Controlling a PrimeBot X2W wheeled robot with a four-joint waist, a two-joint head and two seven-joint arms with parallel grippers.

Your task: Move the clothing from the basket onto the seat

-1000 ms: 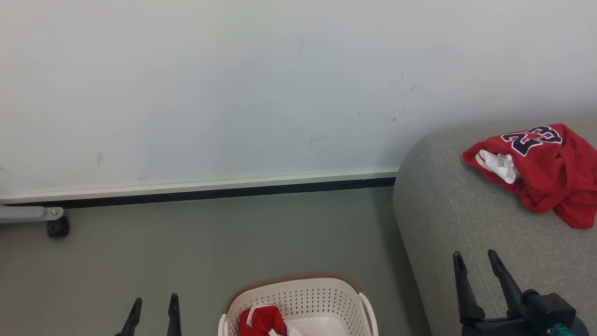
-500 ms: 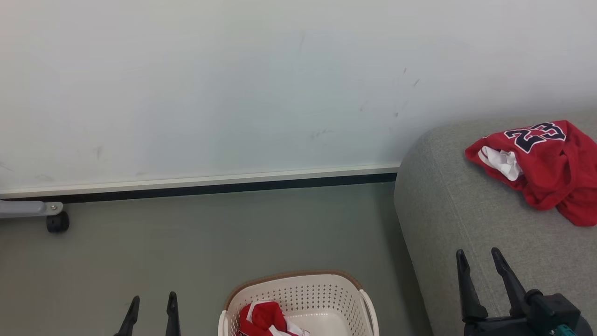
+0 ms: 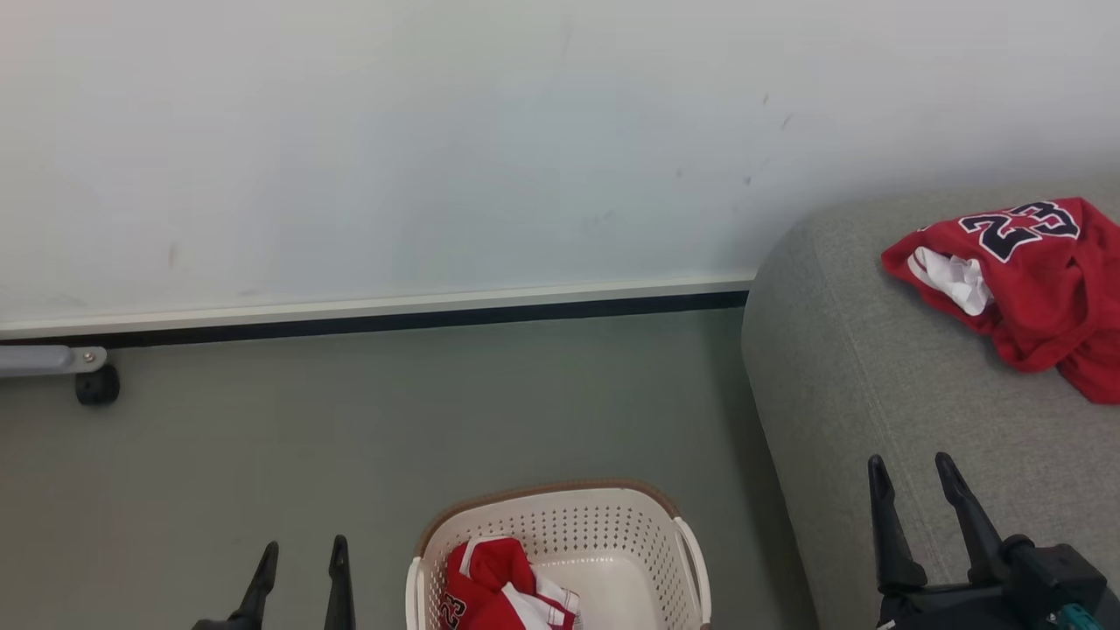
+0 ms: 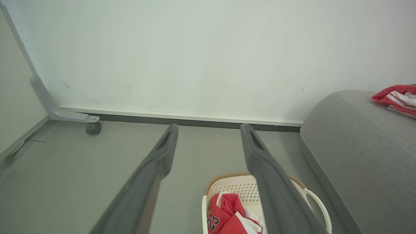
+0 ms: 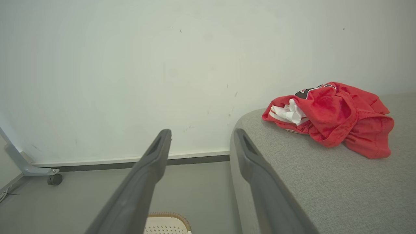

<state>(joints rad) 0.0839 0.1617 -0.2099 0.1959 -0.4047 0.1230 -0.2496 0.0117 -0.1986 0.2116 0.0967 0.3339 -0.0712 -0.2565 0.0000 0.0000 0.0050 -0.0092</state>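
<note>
Seen from the head camera, the cream basket (image 3: 569, 525) stands on the grey floor (image 3: 437, 411) just left of the grey sofa (image 3: 875, 394) with a crumpled red garment (image 3: 490, 582) inside it, and a red jersey (image 3: 1041, 289) numbered 23 lies bunched on the sofa. The left gripper (image 3: 305, 544) hangs left of the basket and the right gripper (image 3: 909, 459) over the sofa's front, both with jaws spread wide and empty. Along the left wrist view the basket and its garment lie low beyond the parted jaws, untouched, and along the right wrist view the open jaws point past the sofa's rounded end, the jersey well beyond them on the cushion.
</note>
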